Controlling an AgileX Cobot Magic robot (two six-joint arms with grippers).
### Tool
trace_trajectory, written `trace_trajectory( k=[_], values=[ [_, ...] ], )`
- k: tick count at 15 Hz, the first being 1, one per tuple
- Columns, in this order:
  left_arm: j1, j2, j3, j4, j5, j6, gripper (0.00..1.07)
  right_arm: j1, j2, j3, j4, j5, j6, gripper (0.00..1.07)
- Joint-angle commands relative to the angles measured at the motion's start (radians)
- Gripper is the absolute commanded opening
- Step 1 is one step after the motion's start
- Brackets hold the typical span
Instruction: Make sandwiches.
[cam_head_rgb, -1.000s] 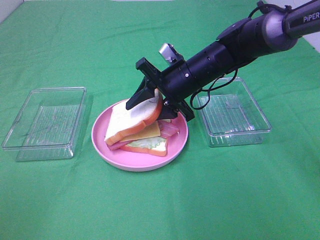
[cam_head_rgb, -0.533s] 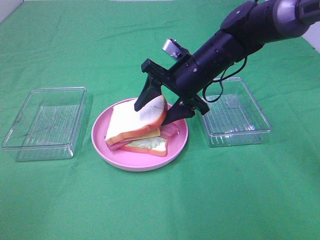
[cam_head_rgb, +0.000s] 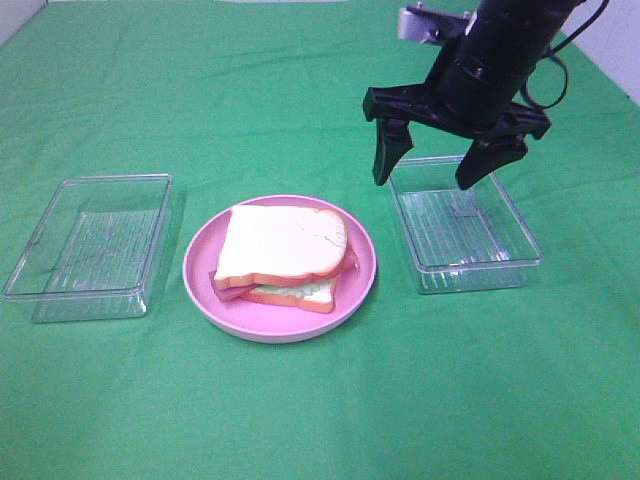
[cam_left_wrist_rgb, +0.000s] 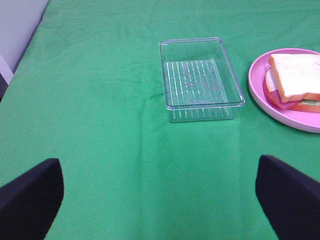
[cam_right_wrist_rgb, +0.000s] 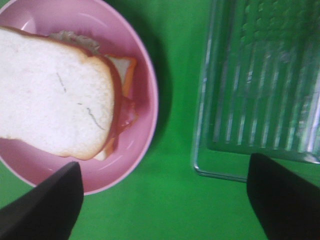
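Note:
A stacked sandwich (cam_head_rgb: 283, 255) lies on the round pink plate (cam_head_rgb: 205, 290): white bread with orange-brown crust on top, pink meat and pale green lettuce showing at its edges. My right gripper (cam_head_rgb: 429, 167) hangs open and empty in the air above the gap between the plate and the right tray, well clear of the sandwich. The right wrist view shows the sandwich (cam_right_wrist_rgb: 55, 112) and plate (cam_right_wrist_rgb: 142, 90) at its left and the tray at its right. My left gripper (cam_left_wrist_rgb: 160, 192) is open over bare cloth; the sandwich (cam_left_wrist_rgb: 296, 82) sits at that view's edge.
A clear plastic tray (cam_head_rgb: 95, 240) stands left of the plate, another clear tray (cam_head_rgb: 465, 230) right of it, under the right arm. The left tray (cam_left_wrist_rgb: 199, 77) also shows in the left wrist view. Green cloth covers the table.
My right gripper let go of the top bread slice, opened wide and rose up and to the right. The slice now lies flat on the stack.

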Motion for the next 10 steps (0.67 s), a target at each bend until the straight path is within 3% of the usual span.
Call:
trace_trajectory(
  k=[1, 5, 10],
  values=[
    [0.002, -0.018, 0.002, -0.002, 0.0, -0.006, 0.98, -0.032, -0.036, -0.004, -0.075, 0.04, 0.026, 0.86],
    [0.002, -0.018, 0.002, -0.002, 0.0, -0.006, 0.98, -0.235, -0.046, -0.004, -0.105, 0.112, -0.013, 0.86],
    [0.002, -0.018, 0.002, -0.002, 0.0, -0.006, 0.98, -0.258, -0.058, 0.002, -0.169, 0.234, -0.068, 0.86]
  ],
)
